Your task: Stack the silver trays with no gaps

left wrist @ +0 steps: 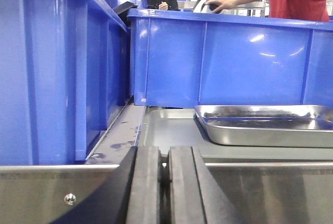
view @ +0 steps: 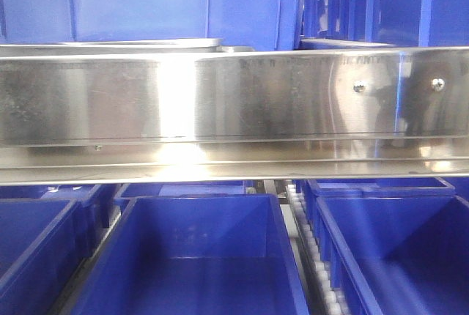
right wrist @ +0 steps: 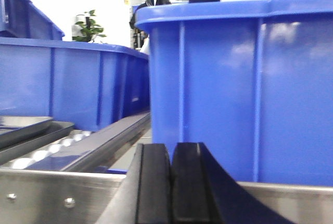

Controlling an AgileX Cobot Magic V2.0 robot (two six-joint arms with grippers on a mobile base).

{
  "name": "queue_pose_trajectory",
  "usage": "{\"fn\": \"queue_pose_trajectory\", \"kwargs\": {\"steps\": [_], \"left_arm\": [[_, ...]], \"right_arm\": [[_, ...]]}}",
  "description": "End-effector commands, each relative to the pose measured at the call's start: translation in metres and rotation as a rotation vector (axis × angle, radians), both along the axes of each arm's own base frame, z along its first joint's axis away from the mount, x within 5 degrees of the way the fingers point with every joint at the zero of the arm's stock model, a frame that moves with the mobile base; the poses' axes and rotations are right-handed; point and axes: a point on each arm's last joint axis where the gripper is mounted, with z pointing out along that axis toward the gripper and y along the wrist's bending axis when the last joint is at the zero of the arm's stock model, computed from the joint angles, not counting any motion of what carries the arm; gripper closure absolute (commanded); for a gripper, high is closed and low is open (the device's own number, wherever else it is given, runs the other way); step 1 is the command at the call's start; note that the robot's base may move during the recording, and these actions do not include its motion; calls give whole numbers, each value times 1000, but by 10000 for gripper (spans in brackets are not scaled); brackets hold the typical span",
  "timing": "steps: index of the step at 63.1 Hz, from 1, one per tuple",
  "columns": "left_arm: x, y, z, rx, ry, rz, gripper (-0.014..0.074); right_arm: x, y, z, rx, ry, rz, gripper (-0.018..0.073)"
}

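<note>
Clearly both hands are pressed together — left hand, right hand — holding nothing.

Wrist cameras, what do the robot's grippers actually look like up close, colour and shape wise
In each wrist view only the fingers show. The left gripper has two flat, matte black fingers with straight inner edges, flaring outward toward the base. The right gripper looks the same: black, slab-like fingers with slightly rounded tips. No cables, markings or labels are visible on either.
</note>
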Motion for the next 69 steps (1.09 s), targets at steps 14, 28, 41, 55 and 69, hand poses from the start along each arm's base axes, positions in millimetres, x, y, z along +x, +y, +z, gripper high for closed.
{"fn": "queue_pose_trajectory", "kwargs": {"steps": [14,28,41,55,69], "left_arm": [[-1,0,2,3,-21,0,592],[-1,0,2,3,-21,0,592],[-1,0,2,3,-21,0,592],[-1,0,2,3,-21,0,592],[-1,0,2,3,-21,0,592]], "right_arm": [[1,-4,-6,-49,58,-51,640],[1,-4,-7,-76,70,-59,640],[0,-3,-5,-167,41,-48,640],[0,-2,-4,-167,34,-34,640],[0,-2,-4,-167,34,-34,640]]}}
